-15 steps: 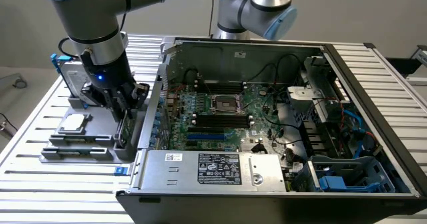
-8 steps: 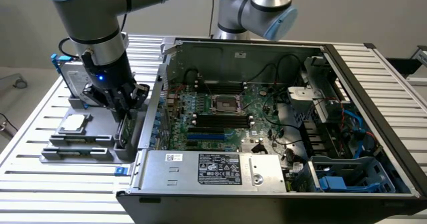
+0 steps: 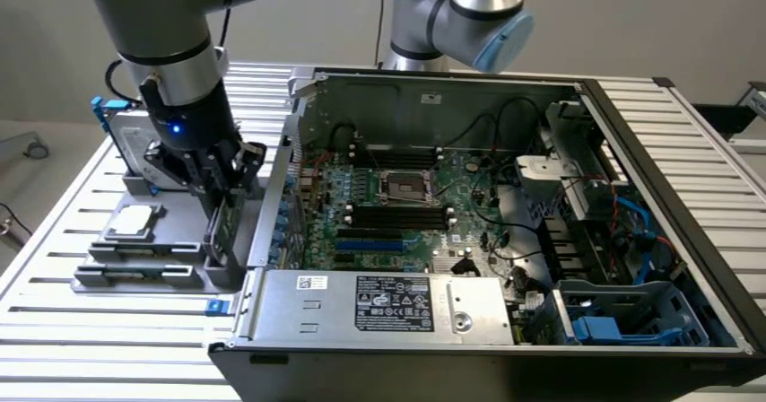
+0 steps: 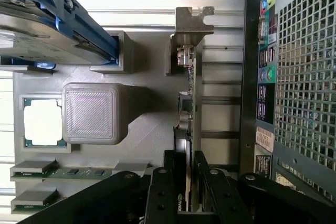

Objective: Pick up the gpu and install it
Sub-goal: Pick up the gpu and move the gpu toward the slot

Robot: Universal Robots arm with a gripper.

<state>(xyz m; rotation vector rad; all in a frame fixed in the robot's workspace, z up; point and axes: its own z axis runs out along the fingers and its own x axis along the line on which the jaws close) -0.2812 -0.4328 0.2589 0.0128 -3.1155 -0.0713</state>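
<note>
While your claw [image 3: 222,187] stood over the grey holder [image 3: 179,206] on the bench [image 3: 72,330], its fingers [image 4: 160,182] were pinching the gpu [image 4: 190,93], one finger on each face of the card. The gpu stood on edge in its slot along the side of the holder nearest the computer case [image 3: 670,160]. Its silver bracket [image 4: 192,24] was at the end away from the grip. I judged the card was not yet raised out of the holder, though its seat in the slot was hidden from me.

The main risk for you was the off-centre hold. With the grip well away from the bracket, the heavier bracket end could sag during a lift. The card would then tilt and bind in the holder's slot, or the bracket would catch on the holder's post just beside it. A smooth cover under narrow fingers could also let the card slide or twist. The case wall stood just beside that side of the holder, so any swing could knock the card against it. The hard drive [image 4: 47,24] and the processor chip [image 4: 42,121] sat across the holder, well apart from the grip, and looked safe.
</note>
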